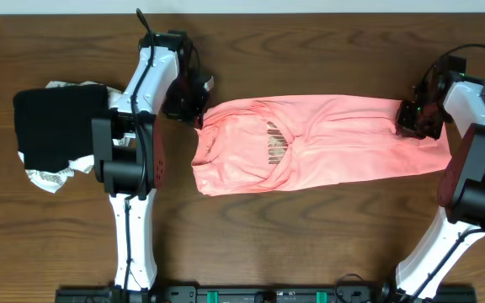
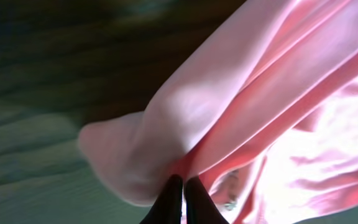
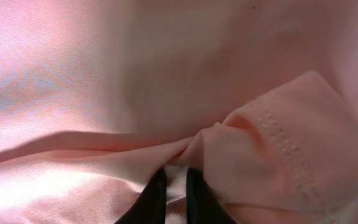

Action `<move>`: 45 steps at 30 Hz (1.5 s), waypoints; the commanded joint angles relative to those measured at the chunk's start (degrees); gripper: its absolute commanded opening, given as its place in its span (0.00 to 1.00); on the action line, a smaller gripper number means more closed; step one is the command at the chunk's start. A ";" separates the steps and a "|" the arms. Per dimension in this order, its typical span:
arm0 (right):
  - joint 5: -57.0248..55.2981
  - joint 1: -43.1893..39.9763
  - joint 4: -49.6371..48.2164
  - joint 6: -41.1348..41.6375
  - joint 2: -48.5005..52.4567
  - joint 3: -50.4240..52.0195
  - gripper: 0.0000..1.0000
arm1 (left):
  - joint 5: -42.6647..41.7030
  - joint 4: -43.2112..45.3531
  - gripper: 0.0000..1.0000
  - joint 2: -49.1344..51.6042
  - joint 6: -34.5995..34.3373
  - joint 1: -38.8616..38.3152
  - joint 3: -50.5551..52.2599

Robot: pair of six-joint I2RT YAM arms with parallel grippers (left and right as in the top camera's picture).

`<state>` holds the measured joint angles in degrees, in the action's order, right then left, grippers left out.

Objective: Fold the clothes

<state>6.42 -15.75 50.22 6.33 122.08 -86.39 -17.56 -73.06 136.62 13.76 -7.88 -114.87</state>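
The brown wooden table [image 1: 310,244] fills the overhead view. Across its middle lies the salmon-pink T-shirt [image 1: 335,139], stretched left to right as a long band already doubled along its length. Its left part is wider and rumpled, its right part narrower. At the far left of the table sits a folded black garment [image 1: 57,126] on top of a white cloth [image 1: 47,178] with a grey pattern, well apart from the work.

The left gripper [image 1: 197,114] is at the shirt's far-left corner, its fingers [image 2: 173,199] pressed together on a bunch of pink fabric that fans out from them. The right gripper [image 1: 413,118] is at the far-right end. Its jaws are narrow, with a gathered ridge of cloth pinched between them just beside the stitched hem [image 3: 284,149].

The brownish-gold lettering [image 1: 274,143] shows left of centre, partly buried in creases.

The fabric looks thin, light and very limp, with a slight sheen that suggests it may slide in a shallow pinch. It will likely sag and crease wherever it is unsupported, so holds at opposite corners or along the doubled hem, where the layers are thicker, seem soundest. Lifting one end alone would probably let the layers slip apart.
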 commanded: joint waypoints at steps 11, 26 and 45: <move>-3.39 -1.22 0.57 0.02 1.77 1.68 0.13 | 9.86 -2.99 0.06 -1.57 -1.01 0.42 0.61; -3.13 -1.44 1.90 -0.20 1.77 1.68 0.20 | -3.19 12.35 0.11 -9.64 -7.41 -2.89 0.72; 0.70 -1.60 2.51 -2.80 -4.61 -0.17 0.52 | 6.47 8.48 0.17 -4.81 -5.49 -5.25 -0.13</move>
<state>7.68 -16.27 52.69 4.78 121.01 -86.43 -13.78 -62.78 134.37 7.68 -14.20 -113.75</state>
